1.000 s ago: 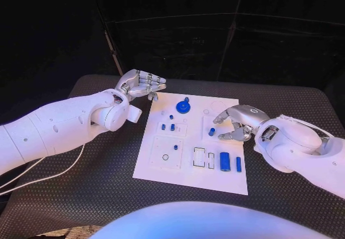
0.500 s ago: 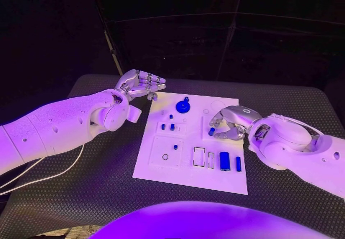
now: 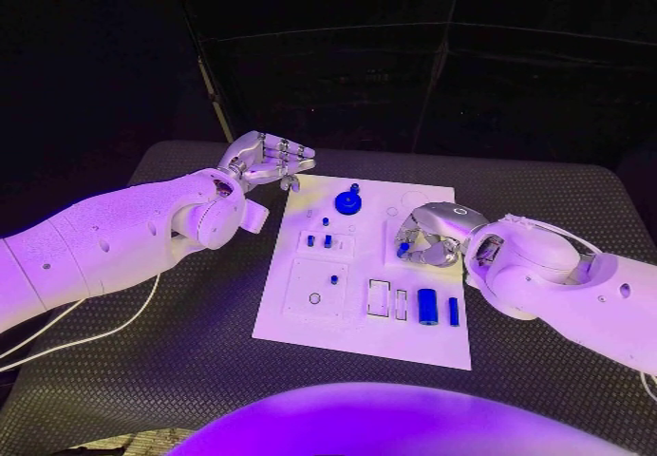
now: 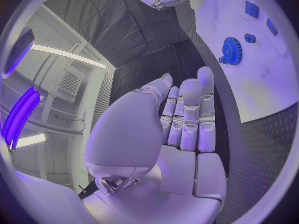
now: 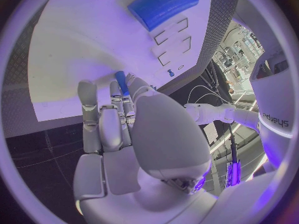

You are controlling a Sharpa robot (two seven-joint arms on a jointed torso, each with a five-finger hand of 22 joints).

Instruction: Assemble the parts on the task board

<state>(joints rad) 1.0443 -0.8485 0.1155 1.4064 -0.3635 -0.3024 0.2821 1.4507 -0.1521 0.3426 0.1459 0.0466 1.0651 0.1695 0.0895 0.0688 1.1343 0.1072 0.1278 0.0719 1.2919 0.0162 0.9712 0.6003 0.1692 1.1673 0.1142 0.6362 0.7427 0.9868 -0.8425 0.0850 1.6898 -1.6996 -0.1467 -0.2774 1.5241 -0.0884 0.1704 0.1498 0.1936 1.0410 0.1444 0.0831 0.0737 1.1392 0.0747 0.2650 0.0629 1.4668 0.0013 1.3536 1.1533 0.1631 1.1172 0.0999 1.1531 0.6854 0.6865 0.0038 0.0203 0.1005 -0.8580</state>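
The white task board (image 3: 309,323) lies mid-table. My right hand (image 3: 430,237) is over its right side, thumb and fingers closed round a small upright blue peg (image 3: 404,249); in the right wrist view that peg (image 5: 121,82) pokes out between the fingertips. A blue gear (image 3: 347,202) stands near the board's far edge, and small blue pegs (image 3: 319,241) stand left of centre. A blue cylinder (image 3: 428,306) and a thin blue bar (image 3: 453,312) lie near the right edge. My left hand (image 3: 267,160) hovers off the far left corner, fingers straight and holding nothing. The left wrist view shows the gear (image 4: 232,50).
Empty rectangular slots (image 3: 387,298) sit beside the cylinder, and a square plate with one small peg (image 3: 335,280) lies left of them. The black table (image 3: 178,361) surrounds the board. My left forearm (image 3: 123,237) stretches along the table's left side.
My right hand has slid left onto the board and its fingers have closed round the small blue peg. The left hand has stayed put.
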